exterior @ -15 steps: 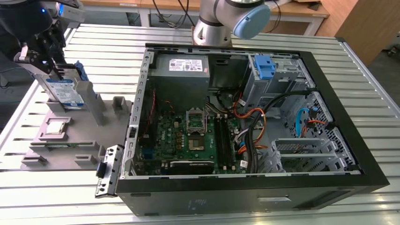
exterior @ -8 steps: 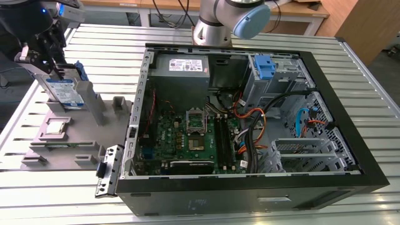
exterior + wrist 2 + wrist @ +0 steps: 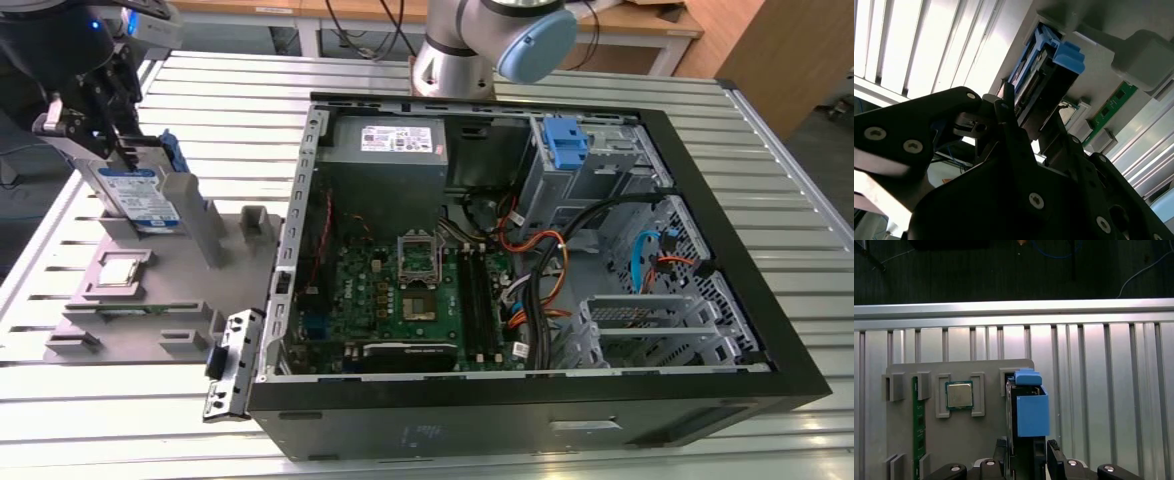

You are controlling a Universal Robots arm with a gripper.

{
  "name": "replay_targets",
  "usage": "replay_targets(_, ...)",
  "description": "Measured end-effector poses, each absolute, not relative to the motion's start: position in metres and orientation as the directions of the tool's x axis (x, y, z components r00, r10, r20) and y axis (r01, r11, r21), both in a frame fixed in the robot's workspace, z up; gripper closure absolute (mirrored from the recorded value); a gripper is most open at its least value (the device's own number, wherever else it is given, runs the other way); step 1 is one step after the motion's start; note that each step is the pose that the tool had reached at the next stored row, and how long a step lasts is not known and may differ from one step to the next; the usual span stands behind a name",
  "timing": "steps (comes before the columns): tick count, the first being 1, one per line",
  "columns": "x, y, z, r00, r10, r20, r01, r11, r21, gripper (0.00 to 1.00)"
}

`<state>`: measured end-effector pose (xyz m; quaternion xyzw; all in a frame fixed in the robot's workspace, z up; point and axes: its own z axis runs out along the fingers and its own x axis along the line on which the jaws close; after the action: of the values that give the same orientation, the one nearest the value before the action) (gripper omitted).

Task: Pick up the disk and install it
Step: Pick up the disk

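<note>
Grey fixture, disk in hand

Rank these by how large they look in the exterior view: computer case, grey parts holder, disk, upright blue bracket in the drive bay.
1. computer case
2. grey parts holder
3. disk
4. upright blue bracket; smaller-looking, though it may stand farther from the camera

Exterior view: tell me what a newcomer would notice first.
The open black computer case dominates the middle of the table, its green motherboard and cable tangle exposed, with a blue bracket upright at the drive bay. At the exterior view's left, the gripper has its jaws shut on the disk, which stands tilted over a grey fixture.
</note>
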<state>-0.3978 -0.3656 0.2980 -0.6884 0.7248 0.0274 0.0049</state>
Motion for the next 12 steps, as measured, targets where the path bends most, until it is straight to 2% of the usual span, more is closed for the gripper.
replay_targets(10, -0.3978, -0.3655, 0.2978, -0.052, -0.998, -0.045, -0.998, 0.051, 0.033, 0.55)
replay_targets(11, -0.3978, -0.3655, 0.2978, -0.052, -0.998, -0.045, -0.998, 0.051, 0.033, 0.56)
replay_targets(12, -0.3979, -0.3656, 0.2978, -0.052, -0.998, -0.045, -0.998, 0.051, 0.033, 0.63)
